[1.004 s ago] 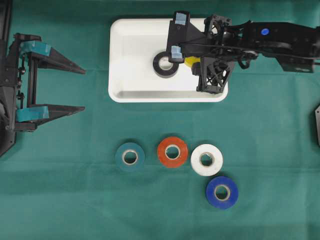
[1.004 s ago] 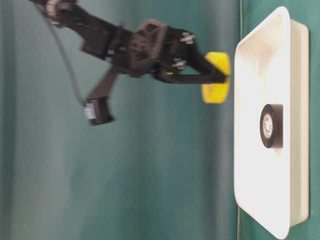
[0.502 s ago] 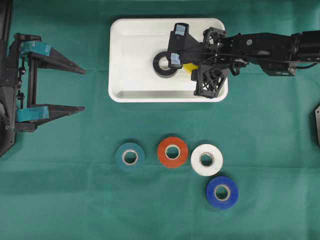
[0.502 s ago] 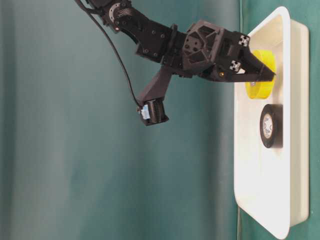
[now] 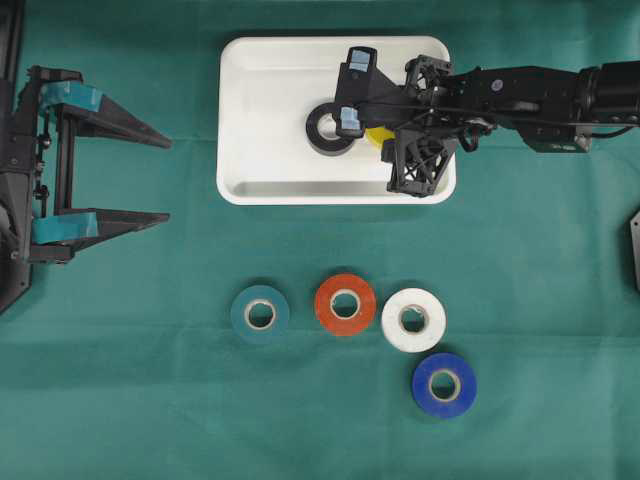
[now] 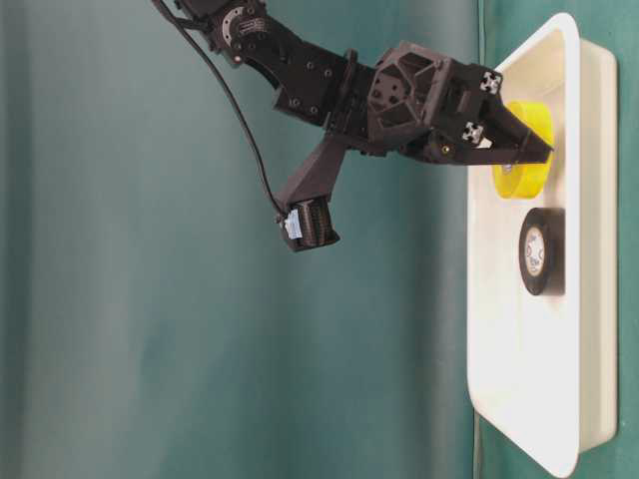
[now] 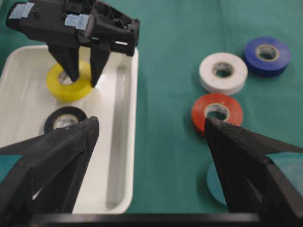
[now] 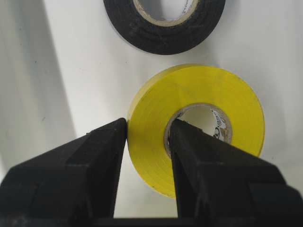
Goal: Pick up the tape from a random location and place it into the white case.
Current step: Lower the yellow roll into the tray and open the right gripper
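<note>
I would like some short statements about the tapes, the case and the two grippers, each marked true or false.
1. The right gripper grips the yellow tape. True.
2. The black tape lies on the green cloth. False: it lies inside the white case.
3. The left gripper is open and holds nothing. True.
4. Five rolls lie outside the case. False: four, namely teal, red, white, blue.

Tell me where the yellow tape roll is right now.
In the overhead view the yellow tape roll sits inside the white case, toward its right end, just right of the black roll, clamped by the right tool through its wall.
</note>
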Tool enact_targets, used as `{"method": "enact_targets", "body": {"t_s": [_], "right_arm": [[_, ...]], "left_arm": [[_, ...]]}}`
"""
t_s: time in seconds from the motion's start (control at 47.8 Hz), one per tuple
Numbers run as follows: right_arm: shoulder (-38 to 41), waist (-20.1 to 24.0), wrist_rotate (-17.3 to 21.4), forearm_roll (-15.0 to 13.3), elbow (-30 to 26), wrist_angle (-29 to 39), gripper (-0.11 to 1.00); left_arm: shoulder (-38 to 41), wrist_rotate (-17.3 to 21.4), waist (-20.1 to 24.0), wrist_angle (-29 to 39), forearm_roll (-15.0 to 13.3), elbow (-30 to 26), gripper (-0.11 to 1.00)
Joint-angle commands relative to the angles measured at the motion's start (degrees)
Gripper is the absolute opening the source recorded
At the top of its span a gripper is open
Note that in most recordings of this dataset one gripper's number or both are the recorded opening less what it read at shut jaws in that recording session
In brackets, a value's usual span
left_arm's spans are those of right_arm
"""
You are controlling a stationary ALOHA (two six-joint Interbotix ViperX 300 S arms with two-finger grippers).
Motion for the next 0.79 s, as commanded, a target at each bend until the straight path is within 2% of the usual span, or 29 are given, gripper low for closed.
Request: {"method": "enact_targets", "body": {"t_s": [0.0, 0.356, 0.397, 0.502, 0.586, 0.628, 0.774], "right_arm": [[-0.88, 0.09, 0.09, 0.09, -0.53, -0.44, 0.32], [-0.97, 0.0, 0.09, 0.18, -0.88, 0.35, 0.32], [-0.97, 0.0, 0.09, 0.18, -0.97, 0.62, 0.38], [-0.97, 0.0, 0.09, 0.0, -1.32, 0.62, 0.69], [-0.97, 0.0, 0.09, -0.18, -1.41, 0.53, 0.88], [-0.97, 0.0, 0.09, -0.18, -1.41, 0.62, 0.9], [-1.14, 0.0, 0.09, -0.18, -1.41, 0.7, 0.84]], "left_arm": [[0.09, -0.09, -0.09, -0.26, -0.09, -0.88, 0.97], [0.09, -0.09, -0.09, -0.26, -0.18, -0.88, 0.97], [0.0, -0.09, -0.09, -0.26, -0.18, -0.88, 0.97], [0.09, -0.09, -0.09, -0.26, -0.18, -0.88, 0.97], [0.0, -0.18, -0.09, -0.26, -0.09, -0.88, 0.97], [0.09, -0.18, -0.09, -0.26, -0.09, -0.88, 0.97], [0.09, -0.09, -0.09, -0.26, -0.09, -0.88, 0.97]]}}
